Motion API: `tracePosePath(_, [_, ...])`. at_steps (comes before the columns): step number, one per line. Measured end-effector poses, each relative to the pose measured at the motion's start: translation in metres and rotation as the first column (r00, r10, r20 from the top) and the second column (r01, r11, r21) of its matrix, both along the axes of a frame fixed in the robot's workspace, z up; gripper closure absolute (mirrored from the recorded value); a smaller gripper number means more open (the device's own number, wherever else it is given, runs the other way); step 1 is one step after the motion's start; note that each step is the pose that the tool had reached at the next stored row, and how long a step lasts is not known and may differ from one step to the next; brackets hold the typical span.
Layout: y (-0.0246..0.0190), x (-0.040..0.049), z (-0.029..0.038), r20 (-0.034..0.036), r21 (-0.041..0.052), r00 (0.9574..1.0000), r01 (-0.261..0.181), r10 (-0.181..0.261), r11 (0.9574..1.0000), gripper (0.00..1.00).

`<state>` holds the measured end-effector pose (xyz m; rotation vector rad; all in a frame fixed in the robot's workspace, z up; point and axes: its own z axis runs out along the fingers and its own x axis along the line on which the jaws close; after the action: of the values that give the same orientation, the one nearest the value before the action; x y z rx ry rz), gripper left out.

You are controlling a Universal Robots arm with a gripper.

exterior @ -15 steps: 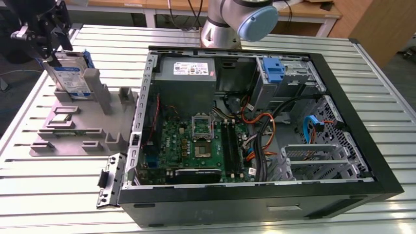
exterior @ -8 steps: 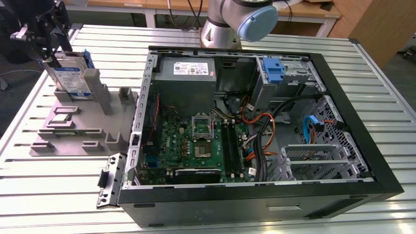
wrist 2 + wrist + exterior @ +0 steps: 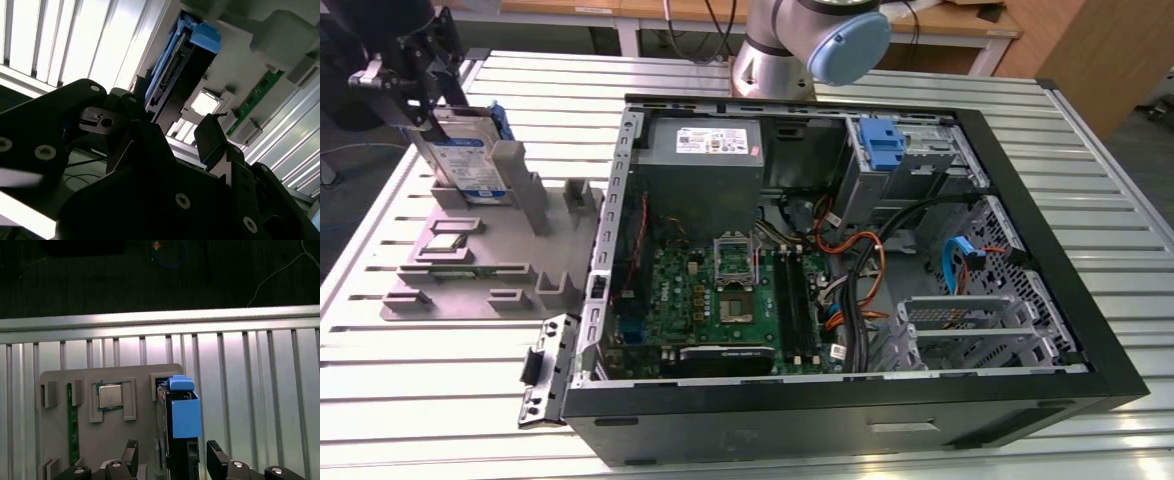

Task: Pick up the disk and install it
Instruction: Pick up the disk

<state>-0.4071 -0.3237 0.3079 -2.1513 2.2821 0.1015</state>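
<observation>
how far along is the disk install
Nothing looks done yet: the disk stands upright in the grey holder, outside the case. In hand: the gripper is at it, open fingers either side of its blue bracket, not touching. Left: the grip, the lift and the install.

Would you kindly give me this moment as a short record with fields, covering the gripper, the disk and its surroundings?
gripper: open, fingers on either side of the disk, gaps showing in the first wrist view
disk: upright in a slot of the grey fixture
grey fixture: on the slatted table, at the exterior view's left of the computer case; also carries a processor chip and a green memory stick
computer case: lying open, motherboard and grey power supply inside
task state: disk not yet installed
</observation>
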Motion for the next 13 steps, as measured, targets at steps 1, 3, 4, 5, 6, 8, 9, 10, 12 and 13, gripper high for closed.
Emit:
tracePosePath(1, [0.0000,0.0000,-0.0008,0.0005,0.0000,0.9999,-0.012,0.012,0.9999,0.35])
tracePosePath(3, [0.0001,0.0000,-0.0026,0.0020,-0.0001,0.9995,-0.030,0.030,0.9996,0.35])
tracePosePath(4, [0.0001,0.0000,-0.0031,0.0036,-0.0001,0.9993,-0.037,0.037,0.9993,0.35])
tracePosePath(5, [0.0000,-0.0001,-0.0035,0.0064,0.0001,0.9991,-0.042,0.042,0.9991,0.35])
tracePosePath(6, [0.0001,-0.0002,-0.0041,0.0107,0.0012,0.9989,-0.046,0.046,0.9990,0.35])
tracePosePath(8, [0.0001,-0.0004,-0.0051,0.0190,0.0027,0.9985,-0.052,0.052,0.9986,0.35])
tracePosePath(9, [0.0001,-0.0005,-0.0056,0.0227,0.0030,0.9982,-0.055,0.055,0.9985,0.35])
tracePosePath(10, [0.0001,-0.0004,-0.0059,0.0251,0.0030,0.9981,-0.057,0.056,0.9984,0.35])
tracePosePath(12, [0.0001,-0.0005,-0.0062,0.0265,0.0029,0.9980,-0.058,0.058,0.9983,0.35])
tracePosePath(13, [0.0002,-0.0005,-0.0062,0.0265,0.0029,0.9980,-0.058,0.058,0.9983,0.35])
